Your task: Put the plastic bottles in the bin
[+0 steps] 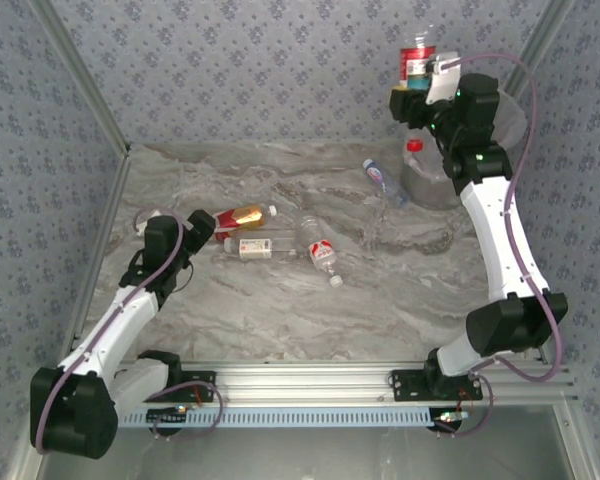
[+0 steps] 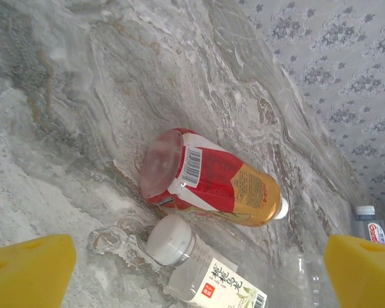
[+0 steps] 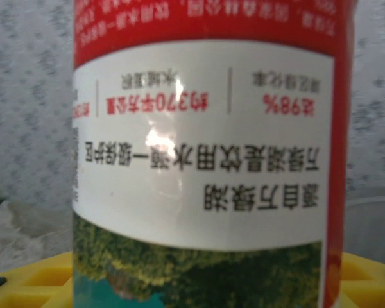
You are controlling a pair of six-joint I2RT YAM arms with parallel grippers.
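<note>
yellow pads (image 3: 38, 279) of the right tool (image 1: 416, 90) pinch a bottle with a red, white and green label (image 1: 417, 60), lifted high off the bench (image 1: 280, 320). in the right wrist view that label fills the space between the pads. below this tool and just beside its arm stands the bin (image 1: 435, 190), its translucent wall partly hidden by the arm. the held bottle's red cap hangs below the tool, in front of the bin. a blue-labelled bottle (image 1: 380, 180) lies on the bench near the bin's foot.

the left tool (image 1: 195, 235) hangs low over the bench with its fingers spread wide and nothing between them. just ahead of it a red-and-amber bottle (image 2: 212, 186) lies on its side, base toward the tool. touching that one, a white-capped bottle (image 2: 199, 269) with a white label lies with its cap end nearest the tool. beyond the pair lies a clear bottle with a red-and-white label (image 1: 318, 245), also on its side.
</note>
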